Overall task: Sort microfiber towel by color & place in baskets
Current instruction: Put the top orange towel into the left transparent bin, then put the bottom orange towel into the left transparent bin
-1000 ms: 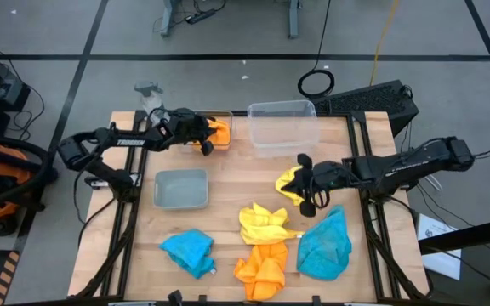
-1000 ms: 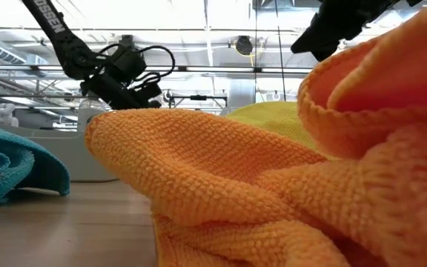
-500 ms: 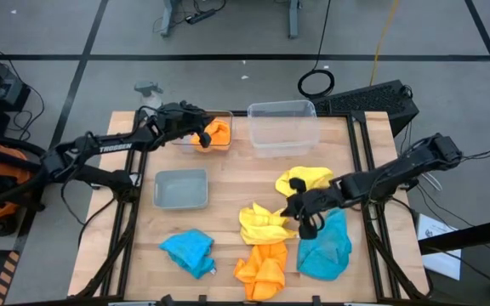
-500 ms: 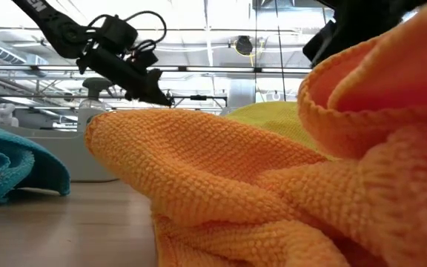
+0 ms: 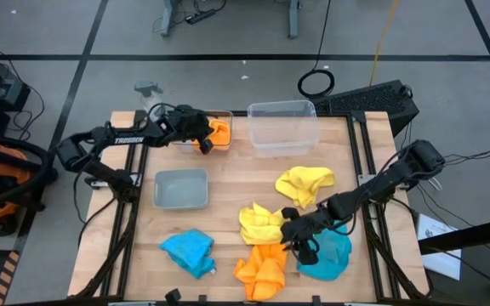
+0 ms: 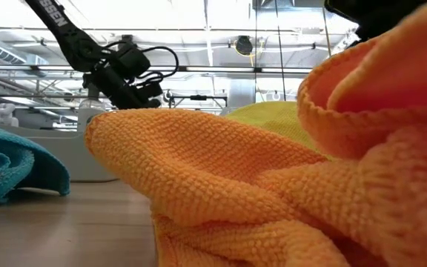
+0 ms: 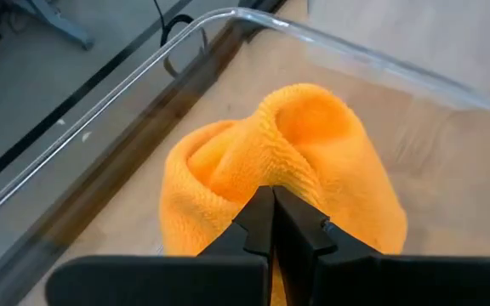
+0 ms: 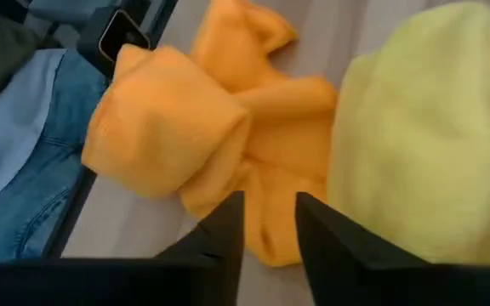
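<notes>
At the table's far left, the left gripper (image 5: 201, 136) hangs over the far-left basket (image 5: 225, 116), its 2 fingers (image 7: 272, 223) pressed together with nothing between them. An orange towel (image 7: 287, 161) lies bunched inside that basket, directly under and just beyond the fingertips; whether the tips touch the cloth cannot be told.

Nearer the front, a second basket (image 5: 181, 189) sits on the wood. In front of it lies 1 blue towel (image 5: 189, 251), well apart from either gripper.

At the far edge, middle, stands the third basket (image 5: 282, 127).

In the middle of the table, a yellow towel (image 5: 262, 223) is heaped just behind a second orange towel (image 5: 262, 270) at the front edge. Another yellow towel (image 5: 305, 184) lies spread farther back, to the right.

The right gripper (image 5: 300, 235) sits low just right of the yellow-and-orange heap, its fingers (image 8: 228, 223) parted by a narrow gap and holding nothing. In its wrist view the front orange cloth lies just ahead of the fingertips, the yellow one beside it. The second blue towel (image 5: 330, 255) lies beside and partly under this gripper.
</notes>
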